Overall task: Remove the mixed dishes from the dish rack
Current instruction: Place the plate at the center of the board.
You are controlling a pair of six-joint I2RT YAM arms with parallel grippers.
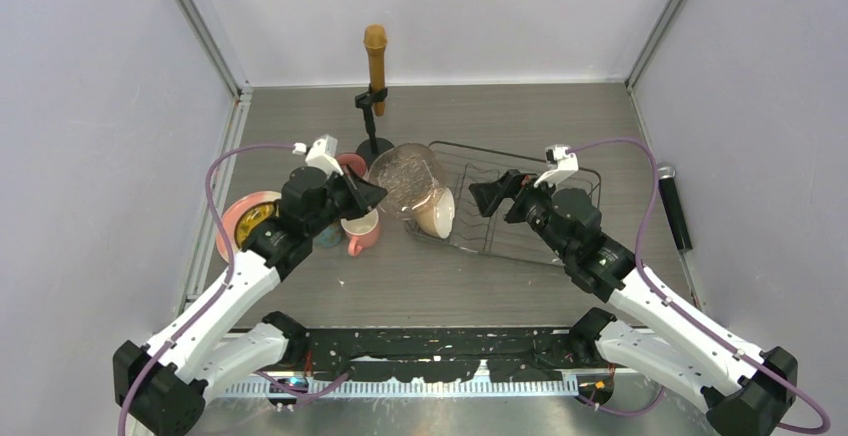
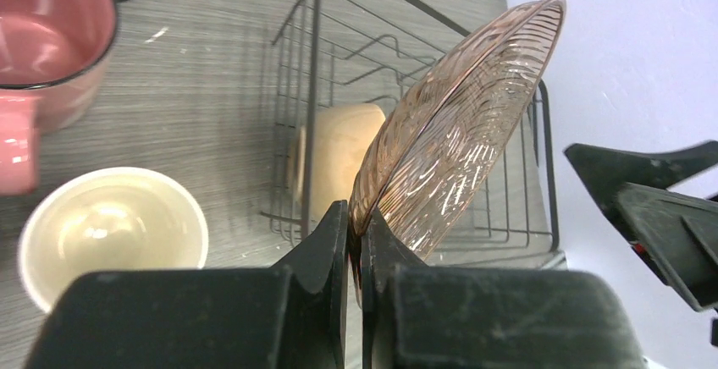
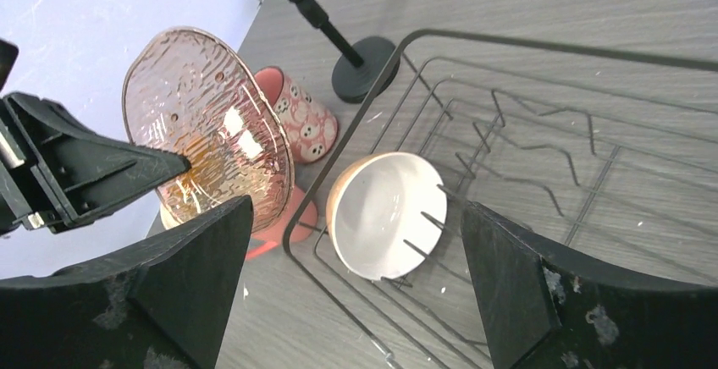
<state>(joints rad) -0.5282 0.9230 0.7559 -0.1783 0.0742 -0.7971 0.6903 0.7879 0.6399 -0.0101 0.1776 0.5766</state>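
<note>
My left gripper (image 2: 357,225) is shut on the rim of a ribbed pinkish glass plate (image 2: 461,123), which it holds tilted in the air at the left end of the dish rack (image 2: 315,90). In the top view this plate (image 1: 405,178) hangs between the left gripper (image 1: 378,193) and the rack (image 1: 480,171). My right gripper (image 3: 356,217) stands wide open over the rack's left end, holding nothing. A cream bowl (image 3: 385,212) leans on its side among the rack's prongs (image 1: 437,213).
Left of the rack stand a patterned pink mug (image 3: 301,115), a pink mug (image 1: 362,231) and a small teal cup (image 2: 114,229). A large pink plate (image 1: 235,221) lies at the far left. A microphone stand (image 1: 375,56) stands behind; another microphone (image 1: 672,201) lies at the right.
</note>
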